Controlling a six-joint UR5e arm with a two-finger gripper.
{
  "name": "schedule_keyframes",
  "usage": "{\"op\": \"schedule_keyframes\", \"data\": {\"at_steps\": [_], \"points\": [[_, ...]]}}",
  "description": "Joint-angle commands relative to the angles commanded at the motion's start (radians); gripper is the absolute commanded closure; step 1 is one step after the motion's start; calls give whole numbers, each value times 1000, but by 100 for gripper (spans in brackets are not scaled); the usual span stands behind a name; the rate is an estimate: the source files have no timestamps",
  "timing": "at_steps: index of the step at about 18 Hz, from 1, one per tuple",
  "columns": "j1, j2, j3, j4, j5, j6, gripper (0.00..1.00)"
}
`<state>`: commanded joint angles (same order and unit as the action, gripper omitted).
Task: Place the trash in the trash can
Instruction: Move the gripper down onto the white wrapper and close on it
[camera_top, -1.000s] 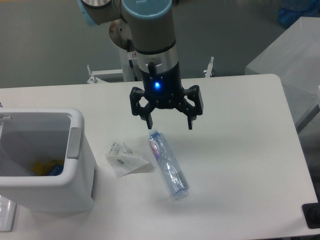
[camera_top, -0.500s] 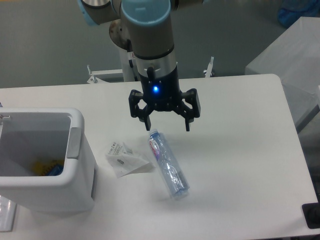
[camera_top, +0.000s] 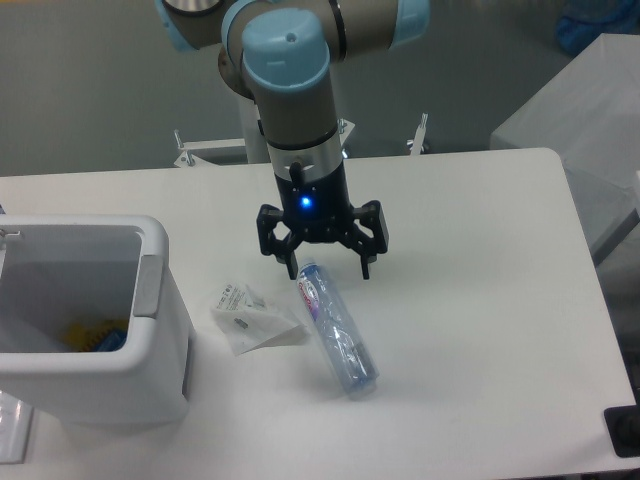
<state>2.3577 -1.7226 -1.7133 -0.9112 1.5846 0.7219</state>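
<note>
Left: the trash can (camera_top: 150, 300), open at the top, already holds some coloured items. Just beside its right wall on the table (camera_top: 480, 300) lies the crumpled wrapper (camera_top: 248, 318). Beside that, close to touching it, lies the clear bottle (camera_top: 335, 328), long axis running from upper left to lower right.

Centre: your gripper (camera_top: 327, 270) hangs with its fingers spread wide and nothing between them. They are still well above the bottle, not astride it; the whole body lies below them, outside the span.

Hazards: if you close here, you would likely catch the bottle near its tip, and it may pivot, droop or slip free on the way to the can. A smooth round body can also roll sideways from the closing fingers and push into the wrapper.
</note>
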Motion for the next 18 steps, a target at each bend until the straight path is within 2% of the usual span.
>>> {"op": "schedule_keyframes", "data": {"at_steps": [2,9,11,18], "points": [[-3,-2,-34,0,0,184,0],[-28,-46,-126,2,11,595,0],[-66,-75,-127,0,12,633,0],[-129,-179,-134,17,20,630,0]]}}
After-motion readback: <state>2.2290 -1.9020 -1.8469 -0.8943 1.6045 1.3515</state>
